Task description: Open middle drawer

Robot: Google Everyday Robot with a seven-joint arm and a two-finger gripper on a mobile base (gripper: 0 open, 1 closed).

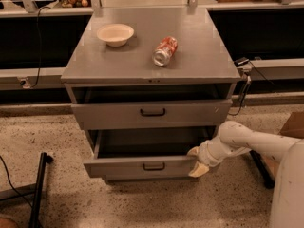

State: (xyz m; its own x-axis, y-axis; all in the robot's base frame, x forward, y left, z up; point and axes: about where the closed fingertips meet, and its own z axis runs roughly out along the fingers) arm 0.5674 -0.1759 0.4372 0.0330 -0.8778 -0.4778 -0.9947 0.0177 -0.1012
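The grey cabinet [142,65] has three drawers. The middle drawer [118,167], with a small black bar handle [153,166], is pulled well out and its dark inside shows. My gripper [195,161] is at the right end of this drawer's front panel, at the end of the white arm [247,141] coming from the right. One cream fingertip [193,151] is at the panel's top edge and the other is in front, lower down, with an open gap between them. The top drawer [109,114] stands slightly out. The lowest drawer is hidden under the middle one.
A cream bowl [115,33] and a red can [165,51] lying on its side are on the cabinet top. A black stand leg [38,189] is on the speckled floor at the left. A cable [243,91] hangs by the cabinet's right side. A brown box [289,127] is at the far right.
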